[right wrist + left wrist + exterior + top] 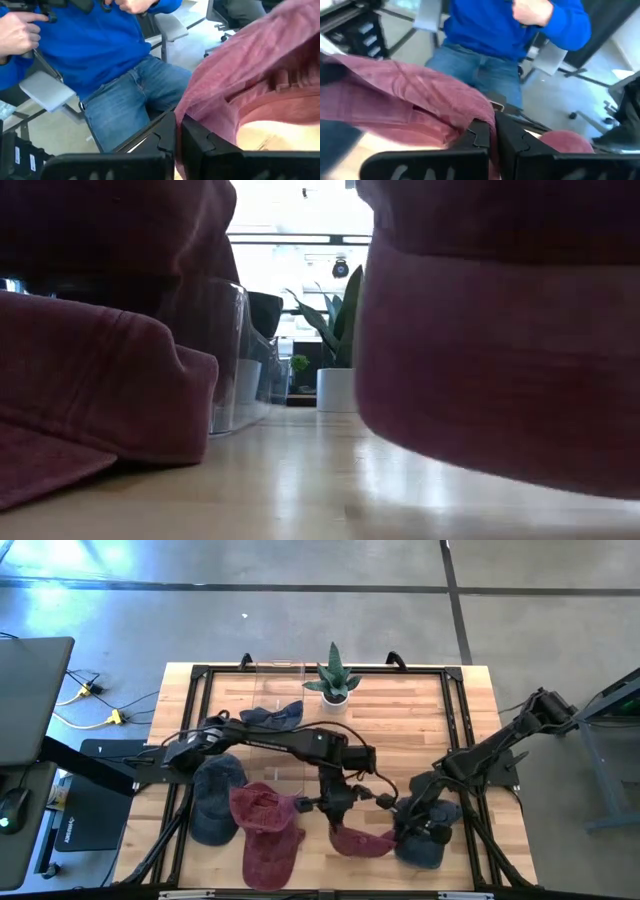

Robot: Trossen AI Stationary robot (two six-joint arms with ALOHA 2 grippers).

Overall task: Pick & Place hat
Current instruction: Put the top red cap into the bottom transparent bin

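Left gripper: [494,137] fingers pressed together on the cloth of the maroon hat [362,838], near middle of the table [400,710].
Right gripper: [178,134] fingers pinching the same maroon hat's cloth from its right side.
Maroon hat: stretched between both grippers, touching a blue hat [425,845] on its right.
Other hats: another maroon hat [266,830] and a blue hat [214,800] lie near left; a third blue hat [270,717] lies far left.
Plant: [335,677] at the far edge.
Person: [100,55] in a blue top, seated beyond the table.

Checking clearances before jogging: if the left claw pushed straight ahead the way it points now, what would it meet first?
Probably the maroon fabric cap: the left claw looks shut on a fold of it, cloth lying directly ahead. Beyond that sits a person in a blue top, clearly farther off.
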